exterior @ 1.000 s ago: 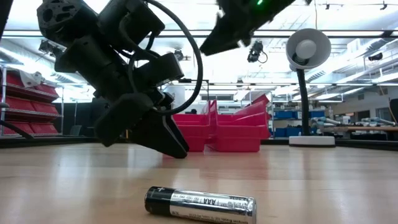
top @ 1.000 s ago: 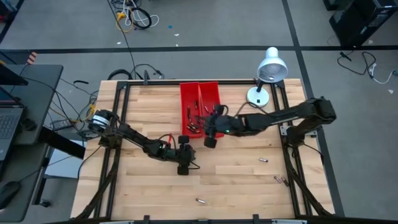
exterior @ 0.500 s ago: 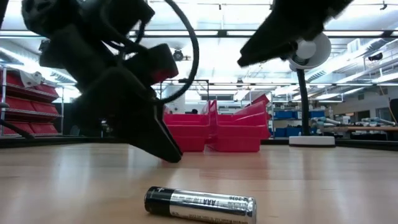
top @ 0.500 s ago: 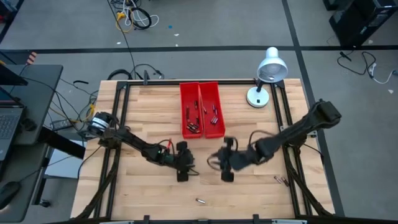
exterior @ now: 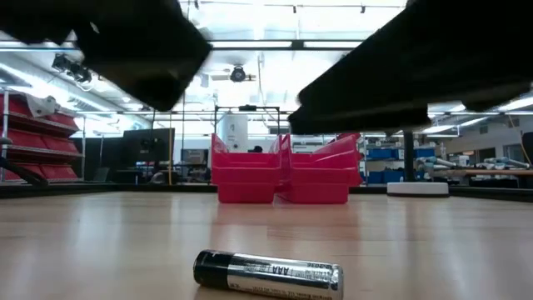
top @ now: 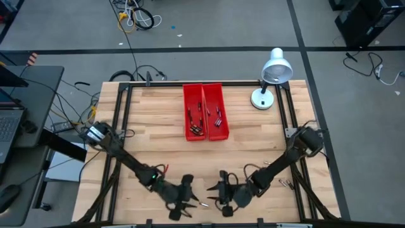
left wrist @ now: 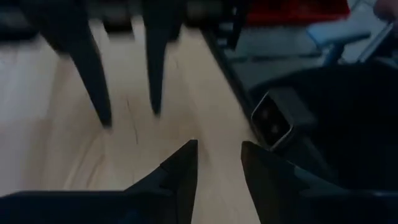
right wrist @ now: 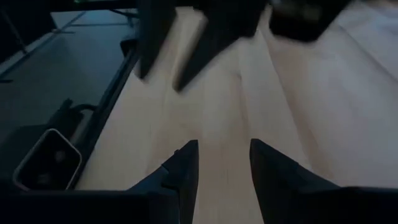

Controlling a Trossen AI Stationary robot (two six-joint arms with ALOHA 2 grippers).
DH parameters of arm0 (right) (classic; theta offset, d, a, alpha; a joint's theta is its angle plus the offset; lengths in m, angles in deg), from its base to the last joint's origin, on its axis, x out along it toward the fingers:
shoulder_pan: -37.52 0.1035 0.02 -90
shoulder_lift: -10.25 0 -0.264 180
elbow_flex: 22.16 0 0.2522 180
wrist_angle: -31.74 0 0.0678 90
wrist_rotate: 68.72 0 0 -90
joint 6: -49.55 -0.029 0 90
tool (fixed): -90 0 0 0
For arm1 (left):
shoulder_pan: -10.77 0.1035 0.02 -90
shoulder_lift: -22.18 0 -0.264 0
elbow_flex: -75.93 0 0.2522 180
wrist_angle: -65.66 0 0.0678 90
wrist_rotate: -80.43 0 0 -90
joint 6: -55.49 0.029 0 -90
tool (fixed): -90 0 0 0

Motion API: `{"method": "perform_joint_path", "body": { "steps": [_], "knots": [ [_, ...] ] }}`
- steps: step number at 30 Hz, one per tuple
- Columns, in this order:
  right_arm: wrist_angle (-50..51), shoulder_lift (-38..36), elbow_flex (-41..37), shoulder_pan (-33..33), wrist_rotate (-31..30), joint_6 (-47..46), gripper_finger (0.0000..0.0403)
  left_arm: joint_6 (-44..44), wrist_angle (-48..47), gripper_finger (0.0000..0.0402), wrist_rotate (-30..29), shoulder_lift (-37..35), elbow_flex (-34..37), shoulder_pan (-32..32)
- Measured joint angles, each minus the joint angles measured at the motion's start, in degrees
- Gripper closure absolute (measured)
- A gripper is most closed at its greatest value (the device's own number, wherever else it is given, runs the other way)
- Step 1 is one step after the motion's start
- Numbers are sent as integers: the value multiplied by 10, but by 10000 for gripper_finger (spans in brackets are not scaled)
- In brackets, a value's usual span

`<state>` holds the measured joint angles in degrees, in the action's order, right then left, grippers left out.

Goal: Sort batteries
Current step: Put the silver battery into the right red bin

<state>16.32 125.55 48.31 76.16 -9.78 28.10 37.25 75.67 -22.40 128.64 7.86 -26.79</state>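
Look at the battery (exterior: 268, 276) nearest the low camera: a small cylinder lying on its side on the wooden table (top: 152, 120), with a dark end band and a silvery body printed AAA. From above you find it as a tiny grey sliver (top: 204, 204) close to the table's near edge, lying between the two grippers. Your left gripper (top: 185, 207) sits just to its left and your right gripper (top: 218, 197) just to its right, both low over the near edge and facing each other; in each wrist view the two dark fingers (left wrist: 184, 167) (right wrist: 185, 163) stand apart with bare wood between them, so both are parted and hold nothing. More batteries (top: 284, 183) lie by the right-hand frame rail, well apart from the grippers. The rest sit as small dark and grey sticks inside the two red bins (top: 204, 111) at the far middle of the table, side by side and touching. A white desk lamp (top: 270, 76) stands at the far right corner. You have open wood across the whole middle between bins and grippers; toward the near edge there is little table left beyond the fingers.
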Motion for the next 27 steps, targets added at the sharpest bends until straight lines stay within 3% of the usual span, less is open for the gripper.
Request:
{"method": "perform_joint_path", "body": {
  "steps": [9,15,27],
  "knots": [
    [-4,70,69,42,-21,-17,245,-7,64,230,-158,0,0,-64],
    [5,88,77,48,-36,-53,232,-25,110,217,-166,20,0,-72],
    [-4,118,77,53,-54,-75,232,-5,206,218,-173,142,-24,-69]
  ]
}}
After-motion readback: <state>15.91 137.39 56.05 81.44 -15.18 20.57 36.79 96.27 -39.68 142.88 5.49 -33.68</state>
